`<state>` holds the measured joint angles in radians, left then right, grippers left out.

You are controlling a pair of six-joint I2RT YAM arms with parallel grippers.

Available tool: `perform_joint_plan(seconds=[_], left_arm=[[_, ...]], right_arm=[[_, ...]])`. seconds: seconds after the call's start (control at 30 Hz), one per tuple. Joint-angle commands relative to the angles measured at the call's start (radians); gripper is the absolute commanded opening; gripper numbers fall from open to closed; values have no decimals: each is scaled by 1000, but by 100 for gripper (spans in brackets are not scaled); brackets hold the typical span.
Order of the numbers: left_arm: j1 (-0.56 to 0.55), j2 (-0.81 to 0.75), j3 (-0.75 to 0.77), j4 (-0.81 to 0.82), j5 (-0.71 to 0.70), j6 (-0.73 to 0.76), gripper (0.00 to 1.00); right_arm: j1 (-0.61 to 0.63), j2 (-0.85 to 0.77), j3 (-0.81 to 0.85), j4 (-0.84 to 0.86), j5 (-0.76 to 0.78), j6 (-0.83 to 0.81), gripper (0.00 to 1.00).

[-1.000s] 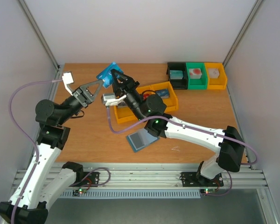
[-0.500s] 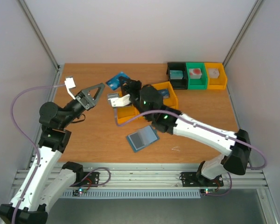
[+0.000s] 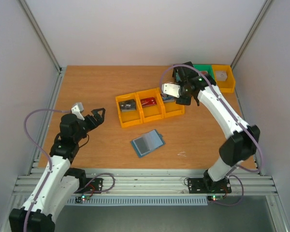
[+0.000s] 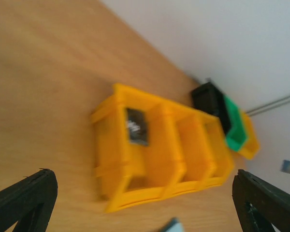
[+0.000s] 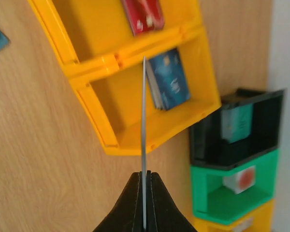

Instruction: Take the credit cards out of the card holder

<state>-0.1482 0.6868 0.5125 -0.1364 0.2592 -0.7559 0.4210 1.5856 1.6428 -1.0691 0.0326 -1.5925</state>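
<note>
**benchrat:** ok, where are we on this one? We count three credit cards out already. The dark grey card [image 3: 128, 105] is in the left one of the yellow bins [image 3: 131, 121], the red card [image 3: 148, 101] in the middle one, the blue card [image 3: 168, 98] in the right one. The card holder [image 3: 147, 143] lies flat on the tabletop between the bins and the near edge, nothing touching it

**two_arms:** we read it as the tail end of the job. The right gripper [image 5: 144, 175] hangs by the right end of the bin row, on the side toward the black bin [image 5: 205, 145]. Its fingers are clenched on a thin flat piece [image 5: 144, 121] that we only see edge-on. Probably one more card, but we can't tell its colour, or even be sure it's a card

**benchrat:** and the left gripper [image 3: 97, 115]?

**two_arms:** high over the tabletop toward the left edge, well apart from the holder and the bins. Fingers are spread wide and there's nothing in them

**benchrat:** so what's next, we reckon?

**two_arms:** our guess is the right arm carries that piece over a bin and lets go. It's pinched at one end only and it's thin, so we'd want a low, steady release or it clips a rim and skitters off. We also can't tell from here if the holder's sleeves have anything left in them
</note>
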Motion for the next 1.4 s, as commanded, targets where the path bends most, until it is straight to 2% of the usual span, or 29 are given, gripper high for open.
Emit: perform_joint_plan(seconds=[0.0,0.13,0.33,0.5,0.73,0.87,0.97,1.13,1.37], left_arm=[[50,-20,-76,-22,-96,108,99],[101,-31,-144,3,-137,142,99],[182,-2,-160,23,-139,157,100],[204,39,-164,45,-140,158,99],[211,91,-165,91,-144,155,99],[211,105,-166,105,-145,156,99],[211,103,-169,107,-147,156,100],[210,93,-172,106,-148,161,99],[212,91,-174,108,-147,165,99]], right_arm=[[-74,122,-2,70,10,-5,1],[-89,238,34,157,-15,-67,1],[-100,429,85,243,96,-110,1],[-99,496,128,345,111,-122,1],[-87,564,121,504,238,-179,1],[-79,582,119,522,232,-212,3],[-68,586,90,581,253,-243,9],[-64,577,58,559,243,-254,18],[-62,540,7,538,254,-250,38]])
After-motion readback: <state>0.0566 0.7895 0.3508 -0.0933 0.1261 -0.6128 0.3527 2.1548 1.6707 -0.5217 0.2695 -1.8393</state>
